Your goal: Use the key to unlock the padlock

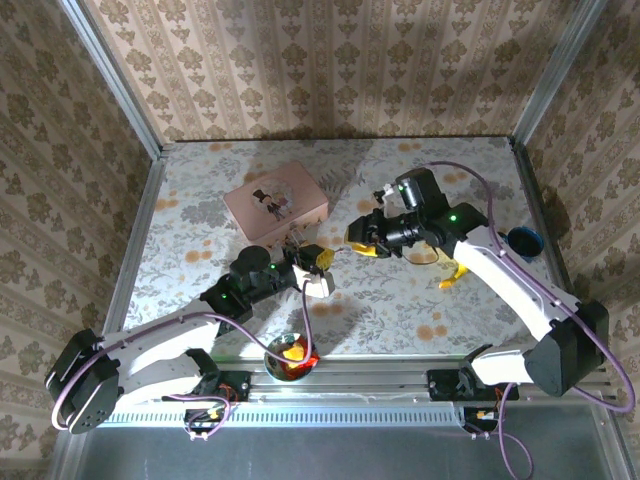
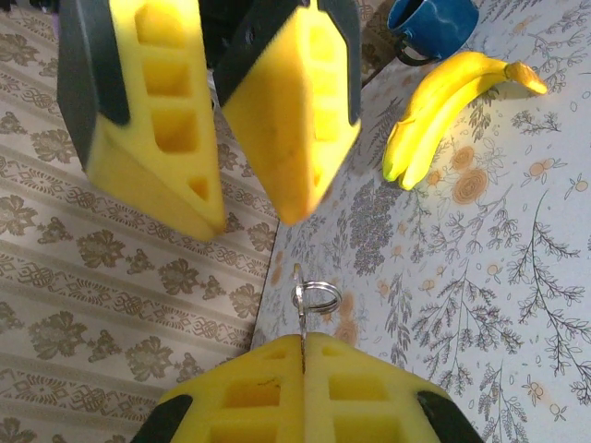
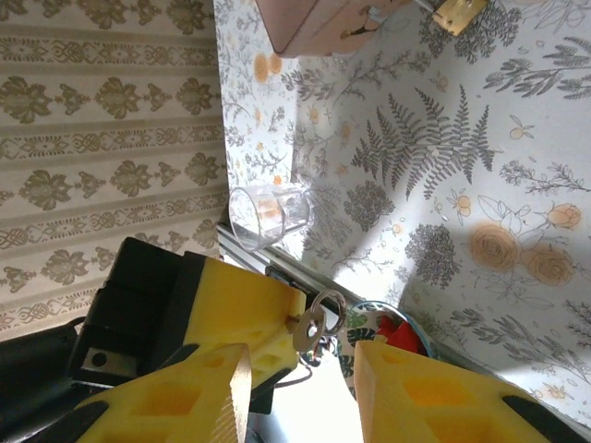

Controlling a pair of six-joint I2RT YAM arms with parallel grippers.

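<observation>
key [image 2: 317, 297]: blade buried between the closed pads of the left claw [image 2: 303, 343], ring sticking out
padlock [image 3: 459, 11]: cut by the top edge, keyhole not discernible
pink box [image 3: 314, 23]: cropped by the top edge
right claw [image 2: 251, 210]: blurred close to the lens, fingers cut off above
blue cup [image 2: 434, 23]: rim partly beyond the top edge
bowl [image 3: 367, 325]: mostly behind the right claw's finger

Left gripper [image 2: 303, 340] and right gripper [image 3: 300, 369] nearly nose to nose, little gap. Open table [image 1: 400, 320] front-centre; pink box [image 1: 277, 200] blocks behind, banana [image 2: 434, 101] and blue cup [image 1: 524, 241] crowd the right, seemingly a bowl [image 1: 290, 355] at near edge.
</observation>
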